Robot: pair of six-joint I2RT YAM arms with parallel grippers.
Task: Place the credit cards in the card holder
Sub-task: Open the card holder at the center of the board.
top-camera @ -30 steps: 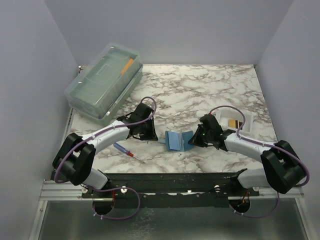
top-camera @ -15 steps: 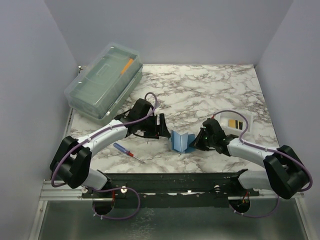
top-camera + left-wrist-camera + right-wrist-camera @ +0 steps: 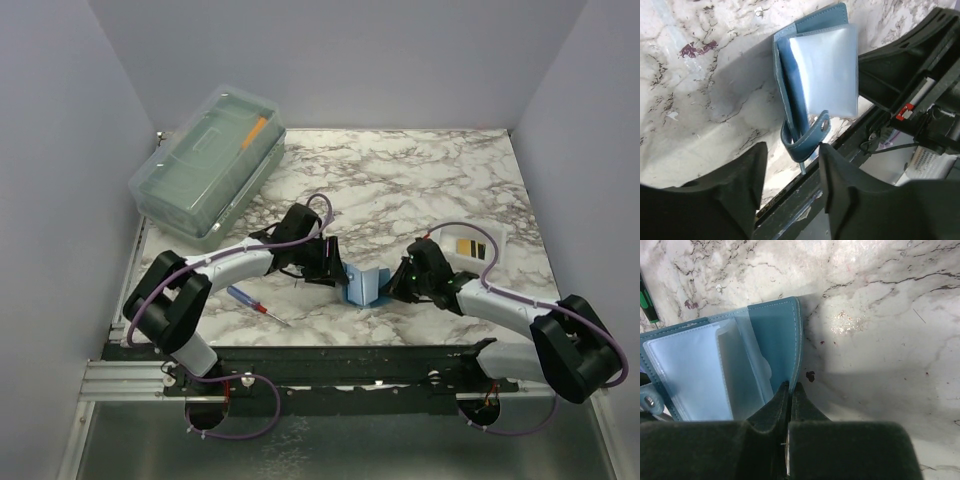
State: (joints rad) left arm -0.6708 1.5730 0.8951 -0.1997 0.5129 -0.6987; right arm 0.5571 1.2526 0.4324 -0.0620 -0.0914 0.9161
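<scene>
The teal-blue card holder [image 3: 362, 285] stands half open in a V on the marble table, between my two grippers. My right gripper [image 3: 391, 288] is shut on the edge of its right cover [image 3: 775, 340], the jaws pinched together on the leather [image 3: 790, 386]. My left gripper [image 3: 335, 272] is open just left of the holder; in its wrist view the snap tab [image 3: 807, 140] hangs between the spread fingertips [image 3: 792, 162], with the clear inner slots [image 3: 822, 75] beyond. The credit cards [image 3: 464, 246], yellow and dark, lie in the small white tray behind my right arm.
The translucent white tray [image 3: 492, 250] sits at the right. A big clear lidded box [image 3: 205, 165] with an orange item inside stands at the back left. A screwdriver [image 3: 255, 303] lies near the front left, its handle blue with a red collar.
My left gripper has swung right, up to the card holder's tab side. My right gripper has hardly moved.
</scene>
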